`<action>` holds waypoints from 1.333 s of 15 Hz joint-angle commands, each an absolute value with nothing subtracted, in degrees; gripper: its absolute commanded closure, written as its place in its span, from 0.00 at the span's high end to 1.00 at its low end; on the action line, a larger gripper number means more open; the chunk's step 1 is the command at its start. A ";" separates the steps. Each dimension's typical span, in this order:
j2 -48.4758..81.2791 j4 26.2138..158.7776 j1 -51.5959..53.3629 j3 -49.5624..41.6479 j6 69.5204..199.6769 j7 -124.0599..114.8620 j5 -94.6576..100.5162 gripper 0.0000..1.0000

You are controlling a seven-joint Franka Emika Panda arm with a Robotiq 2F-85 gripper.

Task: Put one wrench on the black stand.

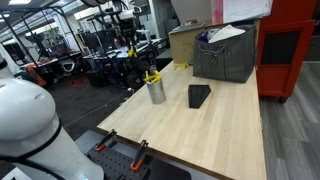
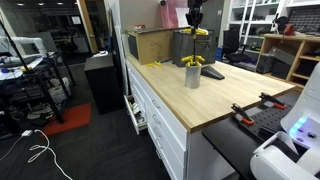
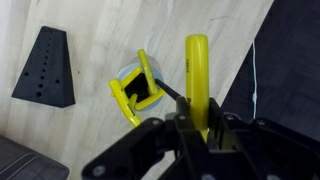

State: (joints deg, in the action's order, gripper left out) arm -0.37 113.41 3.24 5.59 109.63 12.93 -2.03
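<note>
End effector is clamped narrow on the wrench, held aloft just beside the silver cup of spare wrenches. Black stand sits on the counter beyond the cup, up-left in the wrist view. The wrench's long axis runs nearly straight down from the fingers.

Wooden workbench, red cabinet
</note>
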 commanded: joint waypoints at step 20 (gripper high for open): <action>7.71 100.02 4.18 3.67 106.28 -42.26 11.75 0.06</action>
State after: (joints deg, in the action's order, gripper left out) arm 3.38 104.21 4.19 5.00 109.65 -38.19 9.53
